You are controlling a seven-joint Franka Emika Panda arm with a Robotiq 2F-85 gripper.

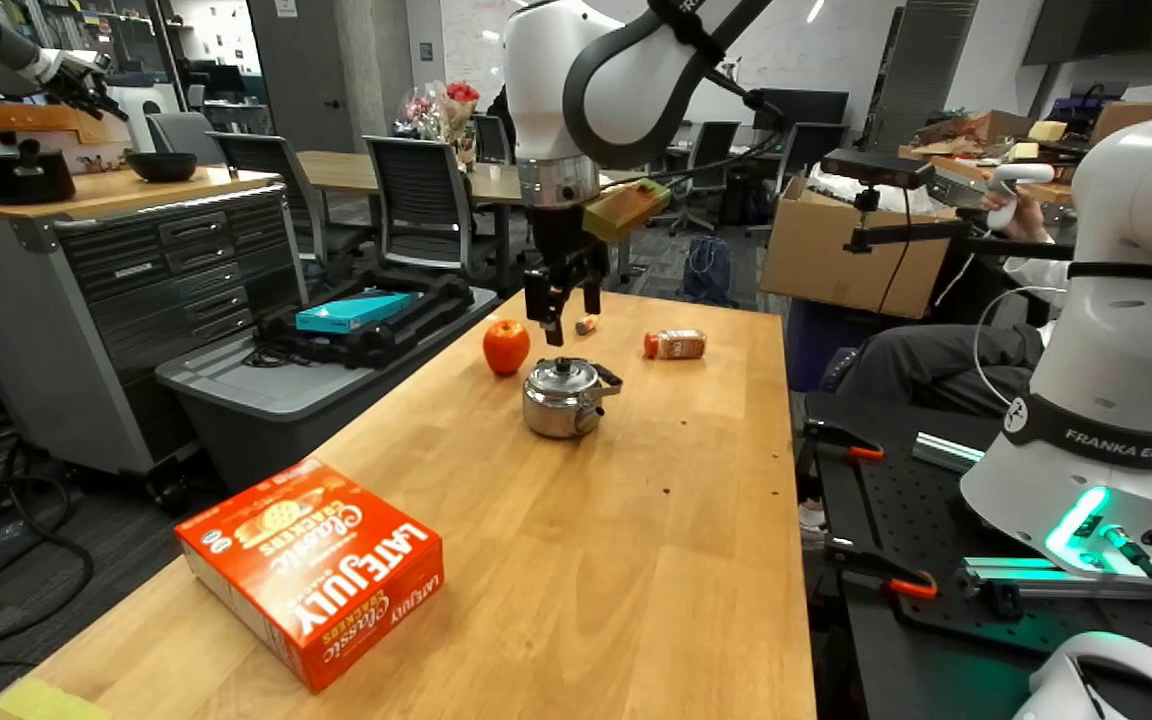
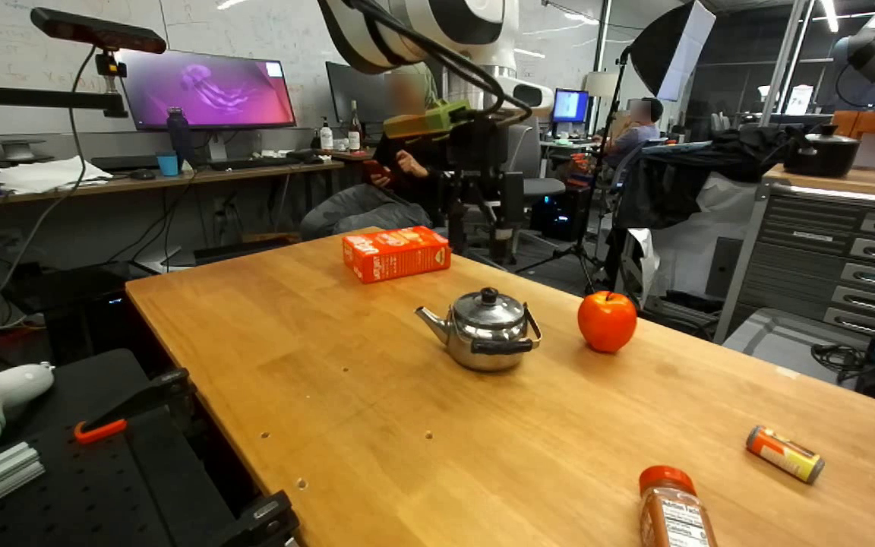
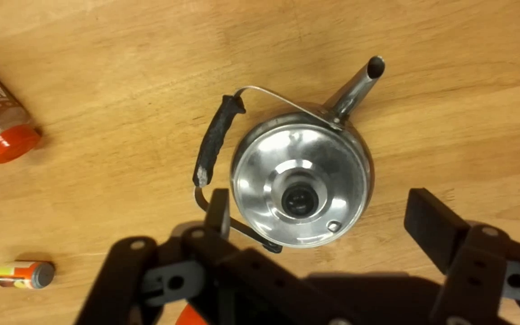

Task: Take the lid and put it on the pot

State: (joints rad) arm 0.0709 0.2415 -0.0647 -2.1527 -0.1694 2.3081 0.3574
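Observation:
The pot is a small shiny steel kettle with a spout and a black handle folded to one side; it stands upright on the table in both exterior views (image 1: 558, 415) (image 2: 487, 357) and in the wrist view (image 3: 354, 95). The round silvery lid with a black knob sits on top of the pot in both exterior views (image 1: 563, 374) (image 2: 489, 308) and the wrist view (image 3: 303, 149), hiding the pot's inside. My gripper (image 1: 568, 308) is open and empty above the pot, pointing down; it also shows in an exterior view (image 2: 479, 232). In the wrist view the fingertips (image 3: 319, 210) stand apart either side of the lid.
A red apple (image 1: 506, 347) (image 2: 607, 322) stands near the pot. An orange cracker carton (image 1: 311, 570) (image 2: 396, 254) lies on the table (image 1: 636, 600). A spice bottle (image 1: 676, 344) (image 3: 2, 113) and a small orange-yellow cylinder (image 2: 784, 454) (image 3: 24, 274) lie beyond the apple.

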